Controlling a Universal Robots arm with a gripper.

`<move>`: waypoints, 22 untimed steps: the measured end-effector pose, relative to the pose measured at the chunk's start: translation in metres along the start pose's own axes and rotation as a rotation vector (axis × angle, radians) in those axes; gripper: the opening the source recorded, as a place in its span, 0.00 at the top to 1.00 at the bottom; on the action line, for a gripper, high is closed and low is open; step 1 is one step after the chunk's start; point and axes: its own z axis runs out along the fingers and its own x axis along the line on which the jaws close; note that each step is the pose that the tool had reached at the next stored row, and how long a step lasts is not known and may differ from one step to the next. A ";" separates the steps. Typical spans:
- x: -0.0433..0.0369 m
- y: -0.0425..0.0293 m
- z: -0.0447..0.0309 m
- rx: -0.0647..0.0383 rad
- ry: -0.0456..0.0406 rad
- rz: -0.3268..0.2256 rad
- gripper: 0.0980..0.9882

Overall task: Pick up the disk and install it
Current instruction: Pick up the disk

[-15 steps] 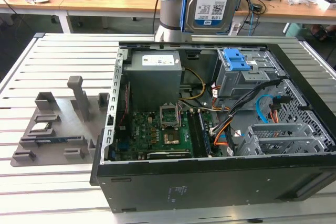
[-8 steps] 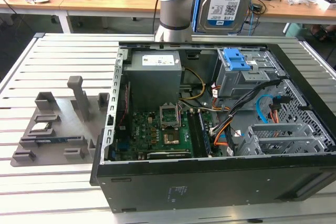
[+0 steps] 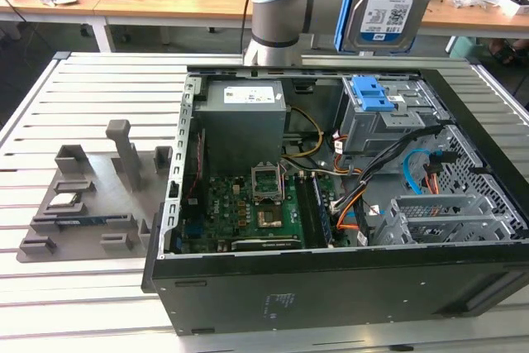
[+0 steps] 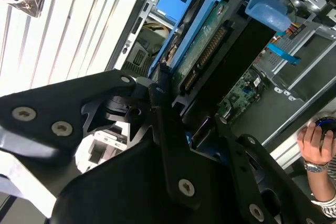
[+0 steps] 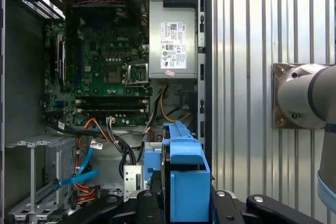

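End effector (image 5: 186, 203) clamped on the disk (image 3: 388, 6), held upright; open computer case (image 3: 331, 287) directly below it

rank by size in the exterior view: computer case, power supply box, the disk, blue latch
1. computer case, by far the largest.
2 and 3. power supply box and the disk look alike; the disk is cut off at the picture's top edge, so I won't rank them.
4. blue latch, smallest.
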 end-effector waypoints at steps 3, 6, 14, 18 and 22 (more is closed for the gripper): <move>0.0000 -0.0111 -0.0003 0.000 0.0000 0.000 0.70; 0.0000 -0.0174 -0.0004 0.000 -0.0001 0.000 0.70; 0.0024 -0.0182 -0.0006 0.000 0.0002 0.000 0.70; 0.0132 -0.0182 -0.0005 0.000 0.0001 0.000 0.70; 0.0268 -0.0182 -0.0005 0.000 0.0000 0.000 0.70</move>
